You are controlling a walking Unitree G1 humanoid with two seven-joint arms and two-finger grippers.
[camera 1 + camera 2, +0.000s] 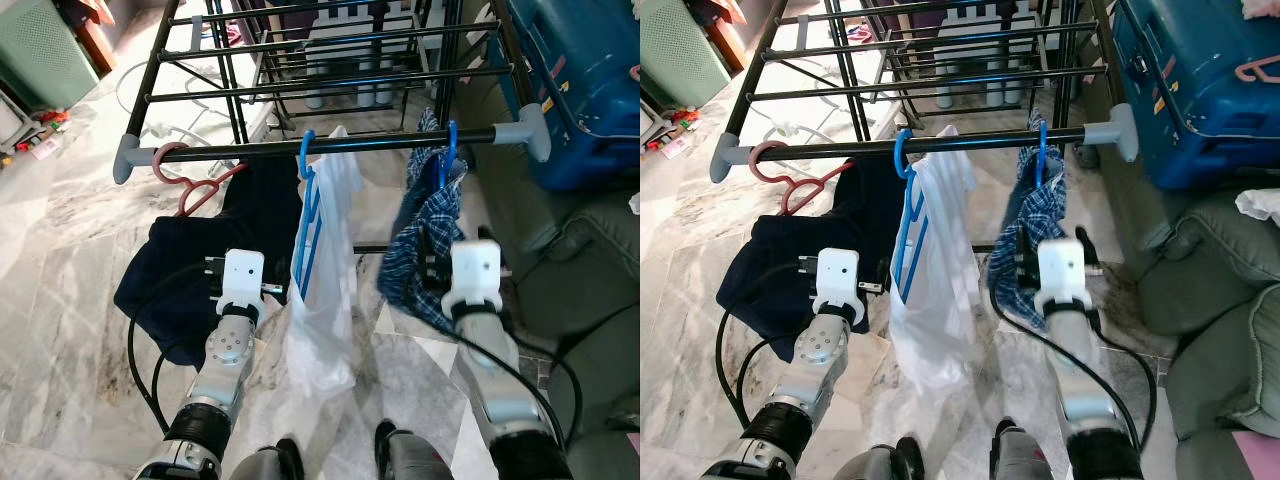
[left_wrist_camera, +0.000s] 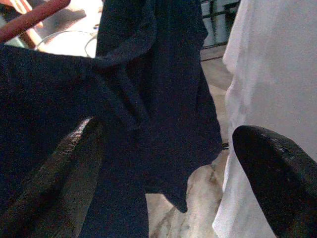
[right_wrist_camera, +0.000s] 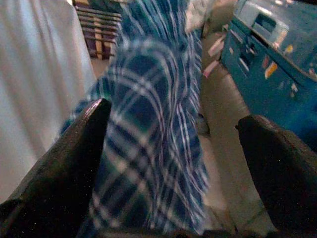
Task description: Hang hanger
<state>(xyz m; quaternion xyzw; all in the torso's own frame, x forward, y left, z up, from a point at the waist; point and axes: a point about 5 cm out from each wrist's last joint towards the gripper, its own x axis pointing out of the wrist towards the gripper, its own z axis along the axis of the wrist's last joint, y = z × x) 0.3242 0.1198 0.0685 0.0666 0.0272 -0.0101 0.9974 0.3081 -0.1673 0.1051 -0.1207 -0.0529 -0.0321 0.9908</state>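
Hanger (image 1: 444,150) above right gripper (image 3: 173,163)

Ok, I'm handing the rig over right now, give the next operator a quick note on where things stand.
Left gripper: open, facing the navy garment, holding nothing.
Right gripper: open, at the plaid shirt, not clamped.
Front rail carries three hangers: red hanger with navy garment, blue hanger with white shirt, and a second blue hanger with plaid shirt.
Done: all three hooks are on the rail.
Left: probably just back both arms away.
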